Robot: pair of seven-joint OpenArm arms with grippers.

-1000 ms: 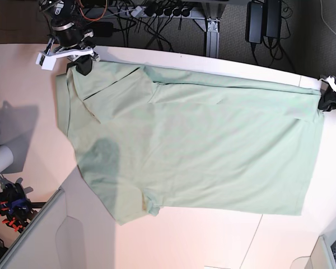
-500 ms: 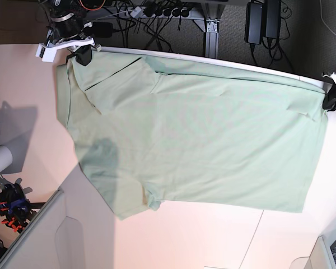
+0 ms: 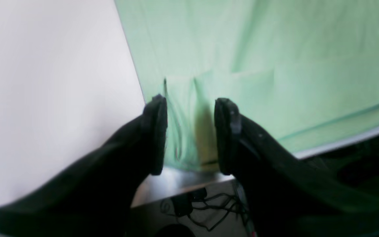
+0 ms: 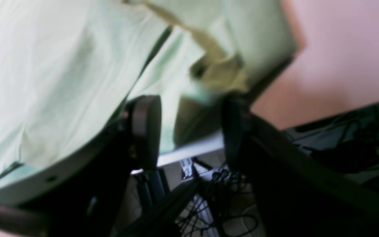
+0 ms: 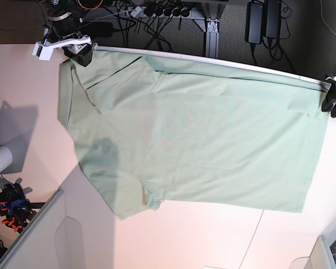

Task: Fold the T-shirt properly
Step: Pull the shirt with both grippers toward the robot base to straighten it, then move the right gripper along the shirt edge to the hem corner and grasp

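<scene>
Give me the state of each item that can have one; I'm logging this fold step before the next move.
T-shirt: spread flat on the table, far edge at the table's back edge, one sleeve folded over the body.
Left end effector: open, fingers either side of a bunched corner of the shirt.
Right end effector: open, fingers either side of the shirt's collar-end corner at the table edge.

No text, label, brand, number or sign can be read in any view; the T-shirt (image 5: 196, 134) is plain, and everything around it is too blurred.
</scene>
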